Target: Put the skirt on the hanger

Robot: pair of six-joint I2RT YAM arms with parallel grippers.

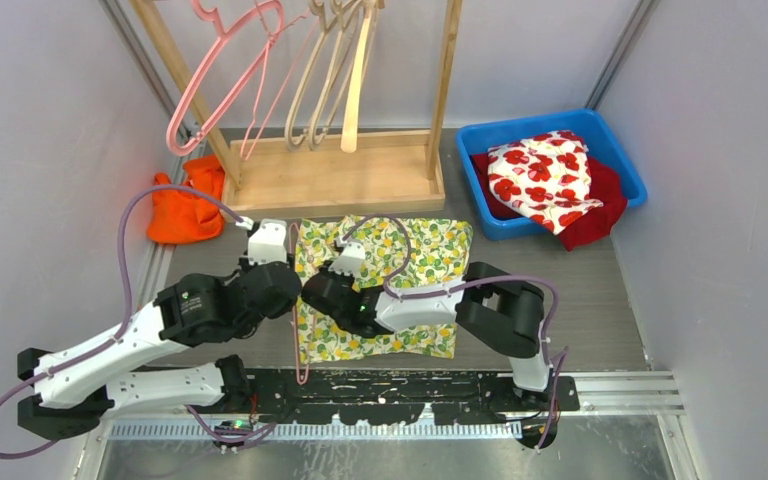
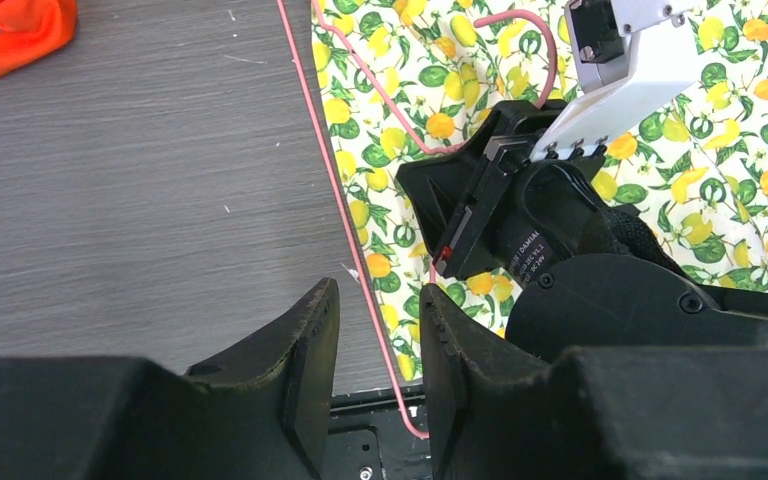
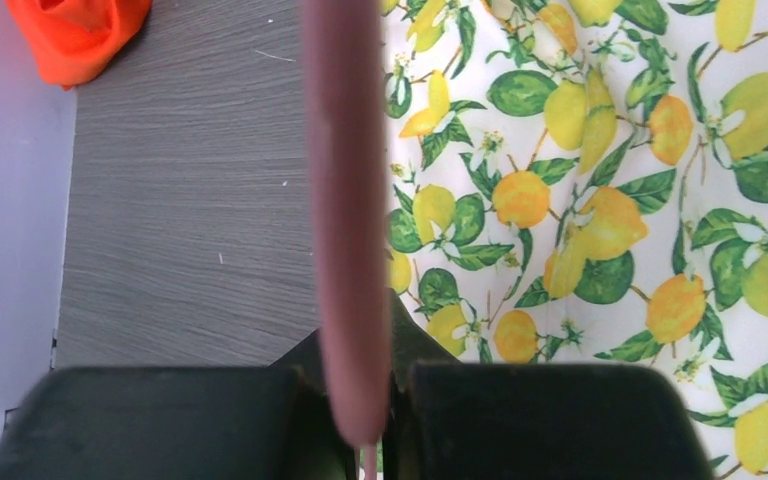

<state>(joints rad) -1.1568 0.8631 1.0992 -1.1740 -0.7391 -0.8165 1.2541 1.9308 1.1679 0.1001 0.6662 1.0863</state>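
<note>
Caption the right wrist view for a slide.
The right hand shut on the hanger, along the edge of the skirt on the table.

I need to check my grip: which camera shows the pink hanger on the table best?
Left wrist: the pink hanger runs sharp along the edge of the lemon-print skirt. Right wrist shows only a blurred bar clamped in the right hand. Top external: the arms hide most of it.

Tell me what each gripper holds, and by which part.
Right gripper is shut on the pink hanger, on one thin rod above the skirt. Left gripper is well above its long bar, jaws open, holding nothing.
</note>
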